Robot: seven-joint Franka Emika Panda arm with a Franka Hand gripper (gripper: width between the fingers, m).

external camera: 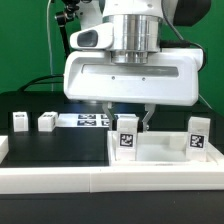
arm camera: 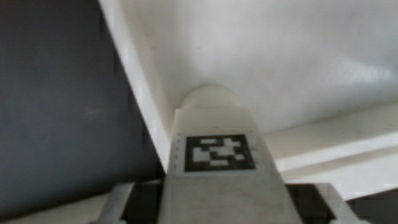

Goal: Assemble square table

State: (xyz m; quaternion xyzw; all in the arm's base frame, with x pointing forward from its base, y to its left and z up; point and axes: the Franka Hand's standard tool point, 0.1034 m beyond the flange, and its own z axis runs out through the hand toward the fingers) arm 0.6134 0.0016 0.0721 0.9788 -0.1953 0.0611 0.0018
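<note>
The white tray-like tabletop lies on the black table at the exterior view's right. My gripper hangs over its left near corner, shut on a white tagged leg held upright with its lower end at the tabletop. In the wrist view the same leg fills the gap between my fingers, tag facing the camera, with the tabletop's white inside behind it. A second leg stands upright at the tabletop's right corner. Two more legs lie on the table at the left.
The marker board lies flat on the table behind the tabletop, between the loose legs and my gripper. A long low white border wall runs along the front edge. Black table surface lies left of the tabletop.
</note>
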